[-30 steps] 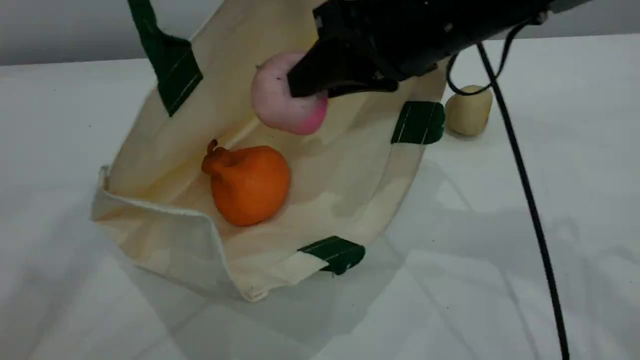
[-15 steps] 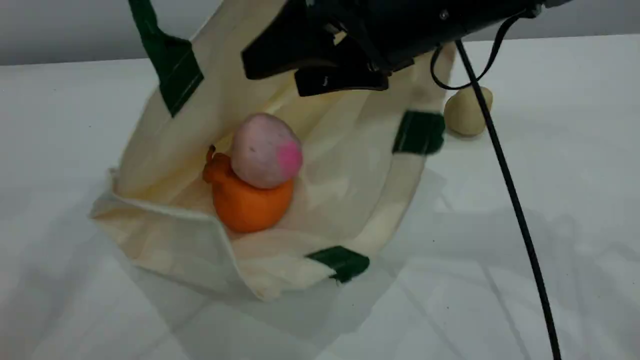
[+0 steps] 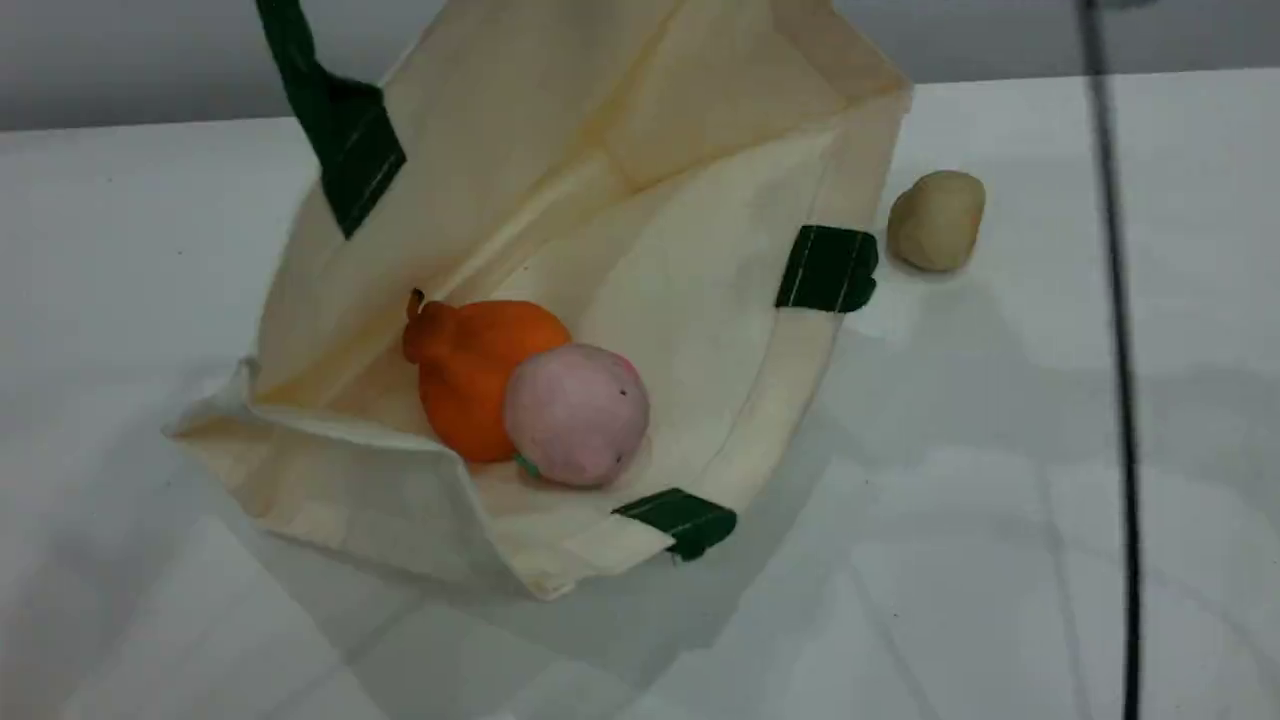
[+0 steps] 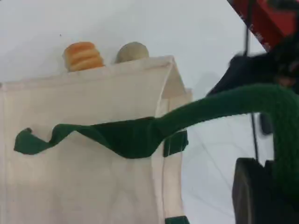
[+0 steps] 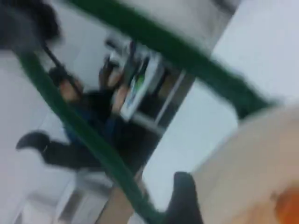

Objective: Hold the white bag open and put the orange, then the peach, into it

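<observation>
The white bag (image 3: 690,260) lies on the table with its mouth held wide open. Its green handle (image 3: 340,140) runs up out of the scene view. Inside rests the orange (image 3: 465,360), and the peach (image 3: 577,412) leans against its right side. In the left wrist view the green rope handle (image 4: 224,105) passes over my left gripper's dark fingertip (image 4: 252,191), which is shut on it. Neither gripper shows in the scene view. The blurred right wrist view shows one bare fingertip (image 5: 184,198) above the bag (image 5: 252,158), a sliver of orange (image 5: 288,210) and a green handle (image 5: 187,60).
A tan potato (image 3: 936,220) sits on the table just right of the bag. A ridged bread loaf (image 4: 83,56) lies behind the bag beside the potato (image 4: 132,51). The right arm's black cable (image 3: 1118,300) hangs down at the right.
The right gripper opened and let the peach drop; it rolled off the orange's top to its right side. The right arm then rose out of the scene view.
</observation>
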